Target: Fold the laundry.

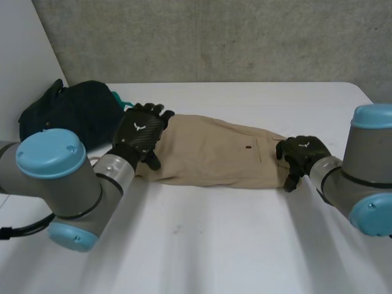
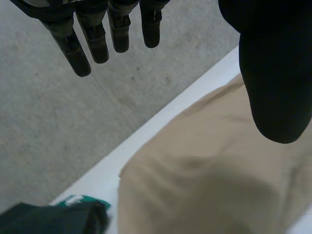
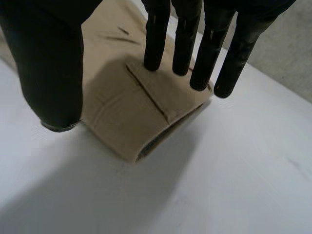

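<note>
as left hand [image 1: 142,131] fingers [image 2: 95,41] point nearly level over trousers [image 1: 208,153], right hand [image 1: 303,153] slanting down

The white surface [image 1: 245,245] carries a pair of tan trousers [image 1: 208,153], folded lengthwise and lying flat across its middle. The waistband end, with a small dark button and a pocket seam, points to the robot's right, and its stacked layers gape slightly at the edge. Near the far left corner sits a crumpled dark garment [image 1: 67,113] in a loose heap. A teal scrap [image 1: 117,98] peeks from the heap, just beside the trousers' leg end.
</note>
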`<state>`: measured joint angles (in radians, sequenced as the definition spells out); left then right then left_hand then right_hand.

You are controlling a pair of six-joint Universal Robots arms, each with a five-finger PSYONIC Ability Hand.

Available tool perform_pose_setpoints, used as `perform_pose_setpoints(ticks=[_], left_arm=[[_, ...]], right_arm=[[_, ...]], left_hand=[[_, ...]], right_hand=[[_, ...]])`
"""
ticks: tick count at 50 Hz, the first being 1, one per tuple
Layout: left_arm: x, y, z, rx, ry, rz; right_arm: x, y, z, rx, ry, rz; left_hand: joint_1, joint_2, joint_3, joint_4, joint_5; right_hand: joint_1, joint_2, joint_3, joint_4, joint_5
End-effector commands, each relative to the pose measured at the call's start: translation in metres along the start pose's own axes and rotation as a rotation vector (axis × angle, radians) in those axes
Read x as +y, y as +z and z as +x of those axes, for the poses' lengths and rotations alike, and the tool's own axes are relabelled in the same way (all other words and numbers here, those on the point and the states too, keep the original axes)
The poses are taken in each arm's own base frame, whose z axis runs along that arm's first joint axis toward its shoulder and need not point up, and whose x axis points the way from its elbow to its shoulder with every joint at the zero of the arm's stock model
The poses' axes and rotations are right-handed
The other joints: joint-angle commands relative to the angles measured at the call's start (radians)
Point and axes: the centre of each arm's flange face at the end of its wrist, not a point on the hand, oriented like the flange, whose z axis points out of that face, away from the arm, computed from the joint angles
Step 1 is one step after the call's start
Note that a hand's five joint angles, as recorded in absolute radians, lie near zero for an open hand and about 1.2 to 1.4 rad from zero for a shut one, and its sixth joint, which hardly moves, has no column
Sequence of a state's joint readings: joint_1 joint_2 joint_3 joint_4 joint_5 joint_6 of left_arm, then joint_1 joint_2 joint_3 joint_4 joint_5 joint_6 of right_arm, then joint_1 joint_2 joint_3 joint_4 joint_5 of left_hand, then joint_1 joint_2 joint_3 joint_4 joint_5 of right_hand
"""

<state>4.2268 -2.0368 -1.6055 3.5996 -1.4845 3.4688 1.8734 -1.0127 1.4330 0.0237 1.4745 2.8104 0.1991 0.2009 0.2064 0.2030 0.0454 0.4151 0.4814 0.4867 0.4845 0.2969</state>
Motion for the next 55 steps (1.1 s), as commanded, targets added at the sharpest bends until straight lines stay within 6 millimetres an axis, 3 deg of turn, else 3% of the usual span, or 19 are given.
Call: perform_pose_setpoints(ticks=[1,2,3,9,15,21,25,27,31,32,35,36,39,40,43,47,50,51,55], left_arm=[[0.008,-0.005,0.001,0.001,-0.032,-0.029],[0.008,-0.006,0.001,0.002,-0.033,-0.032],[0.009,-0.006,0.001,0.003,-0.033,-0.034],[0.009,-0.007,0.002,0.005,-0.033,-0.034],[0.001,-0.009,-0.003,-0.006,-0.029,-0.021],[-0.005,-0.013,-0.017,-0.034,-0.036,-0.038],[-0.008,-0.016,-0.019,-0.033,-0.038,-0.047],[-0.010,-0.016,-0.020,-0.033,-0.038,-0.046],[-0.014,-0.018,-0.021,-0.039,-0.037,-0.038],[-0.016,-0.017,-0.023,-0.046,-0.036,-0.031],[-0.020,-0.017,-0.027,-0.057,-0.034,-0.014],[-0.023,-0.015,-0.030,-0.068,-0.035,-0.004],[-0.025,-0.014,-0.035,-0.093,-0.039,-0.001],[-0.025,-0.013,-0.039,-0.117,-0.048,-0.003],[-0.026,-0.011,-0.044,-0.150,-0.064,-0.002],[-0.030,-0.006,-0.050,-0.181,-0.087,0.014],[-0.034,-0.002,-0.052,-0.185,-0.088,0.026],[-0.036,0.001,-0.053,-0.186,-0.087,0.035],[-0.039,0.013,-0.048,-0.168,-0.085,0.056]], right_arm=[[0.020,0.025,-0.003,0.003,-0.010,-0.005],[0.021,0.027,-0.003,0.005,-0.011,-0.009],[0.021,0.028,-0.002,0.015,-0.011,-0.006],[0.016,0.028,0.010,0.050,-0.003,0.007],[0.001,0.012,0.055,0.160,-0.040,0.030],[0.009,0.008,0.099,0.269,-0.251,-0.033],[0.000,0.008,0.105,0.297,-0.342,-0.021],[-0.010,0.009,0.098,0.290,-0.365,0.014],[-0.052,0.008,0.059,0.240,-0.436,0.178],[-0.066,0.006,0.036,0.192,-0.462,0.259],[-0.078,0.002,-0.001,0.095,-0.516,0.366],[-0.084,-0.004,-0.032,0.006,-0.570,0.447],[-0.083,-0.014,-0.078,-0.138,-0.668,0.545],[-0.073,-0.016,-0.108,-0.232,-0.729,0.572],[-0.051,-0.021,-0.149,-0.365,-0.809,0.594],[-0.043,-0.021,-0.159,-0.407,-0.801,0.557],[-0.042,-0.022,-0.160,-0.426,-0.739,0.528],[-0.044,-0.020,-0.157,-0.434,-0.661,0.508],[-0.071,-0.027,-0.132,-0.426,-0.371,0.493]], left_hand=[[-0.025,-0.026,-0.032,-0.028,-0.045],[-0.025,-0.026,-0.032,-0.028,-0.045],[-0.025,-0.026,-0.032,-0.028,-0.045],[-0.025,-0.026,-0.032,-0.028,-0.045],[-0.025,-0.026,-0.032,-0.028,-0.045],[-0.025,-0.026,-0.032,-0.028,-0.045],[-0.025,-0.026,-0.032,-0.028,-0.045],[-0.025,-0.026,-0.032,-0.028,-0.045],[-0.025,-0.026,-0.032,-0.028,-0.045],[-0.025,-0.026,-0.032,-0.028,-0.045],[-0.025,-0.026,-0.032,-0.028,-0.045],[-0.025,-0.026,-0.032,-0.028,-0.045],[-0.025,-0.026,-0.032,-0.028,-0.045],[-0.025,-0.026,-0.032,-0.028,-0.045],[-0.025,-0.026,-0.032,-0.028,-0.045],[-0.025,-0.026,-0.032,-0.028,-0.045],[-0.025,-0.026,-0.032,-0.028,-0.045],[-0.025,-0.026,-0.032,-0.028,-0.045],[-0.025,-0.026,-0.032,-0.028,-0.045]], right_hand=[[0.447,0.381,0.376,0.378,0.391],[0.619,0.553,0.548,0.550,0.563],[0.978,0.911,0.906,0.908,0.921],[0.981,0.915,0.910,0.912,0.925],[0.981,0.915,0.910,0.912,0.925],[0.981,0.915,0.910,0.912,0.925],[0.981,0.915,0.910,0.912,0.925],[0.981,0.915,0.910,0.912,0.925],[0.981,0.915,0.910,0.912,0.925],[0.981,0.915,0.910,0.912,0.925],[0.981,0.915,0.910,0.912,0.925],[0.981,0.915,0.910,0.912,0.925],[0.981,0.915,0.910,0.912,0.925],[0.981,0.915,0.910,0.912,0.925],[0.981,0.915,0.910,0.912,0.925],[0.981,0.915,0.910,0.912,0.925],[0.392,0.326,0.320,0.322,0.335],[-0.175,-0.241,-0.246,-0.244,-0.231],[-0.241,-0.307,-0.312,-0.310,-0.297]])
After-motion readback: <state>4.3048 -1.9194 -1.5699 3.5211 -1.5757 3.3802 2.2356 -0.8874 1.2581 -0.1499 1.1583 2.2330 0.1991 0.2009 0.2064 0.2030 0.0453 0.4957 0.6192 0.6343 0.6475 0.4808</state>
